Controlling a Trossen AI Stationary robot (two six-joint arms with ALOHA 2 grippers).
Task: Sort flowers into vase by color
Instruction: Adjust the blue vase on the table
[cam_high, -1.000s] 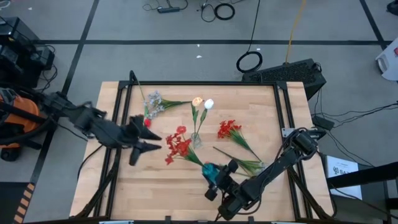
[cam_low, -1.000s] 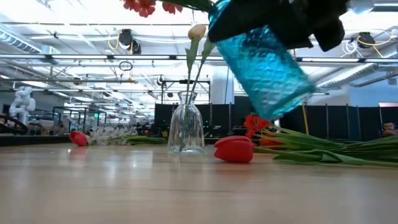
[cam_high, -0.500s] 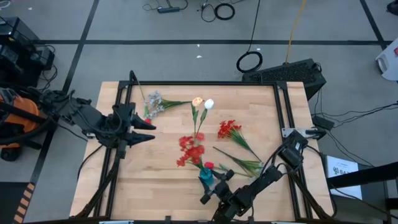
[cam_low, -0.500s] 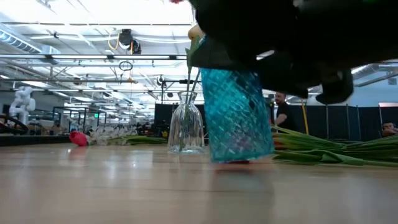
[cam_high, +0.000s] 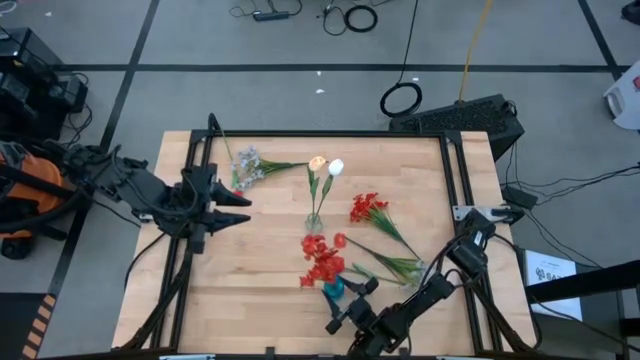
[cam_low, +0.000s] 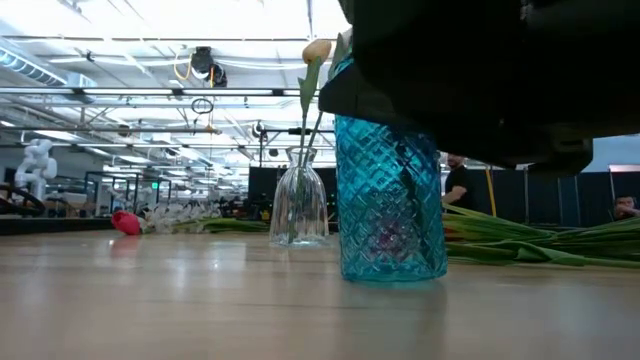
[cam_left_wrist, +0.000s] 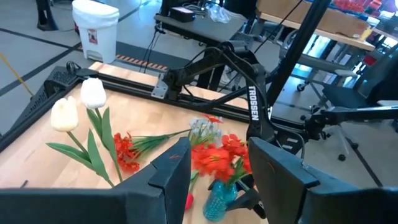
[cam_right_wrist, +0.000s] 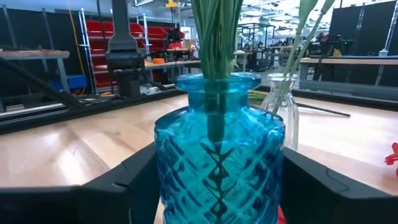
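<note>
From above, the right gripper (cam_high: 345, 305) sits by the worktop's near edge, fingers pinching the blue vase (cam_high: 333, 290), which holds red clustered blooms (cam_high: 321, 258), while the left gripper (cam_high: 240, 208), jaws spread and empty, waits near the left edge; a clear vase (cam_high: 314, 222) mid-worktop holds two pale tulips (cam_high: 326, 166), and one red cluster (cam_high: 367, 208) and two bluish-white sprays (cam_high: 246, 165) lie loose. The low view alone shows the blue vase (cam_low: 390, 200) standing upright on the wood, a red tulip bud (cam_low: 126, 222) lying far back, and a person (cam_low: 461, 184) behind. The left wrist view reads "TROSSEN" on the right arm (cam_left_wrist: 254, 102), and the right wrist view shows green stems (cam_right_wrist: 217, 37) inside the vase.
</note>
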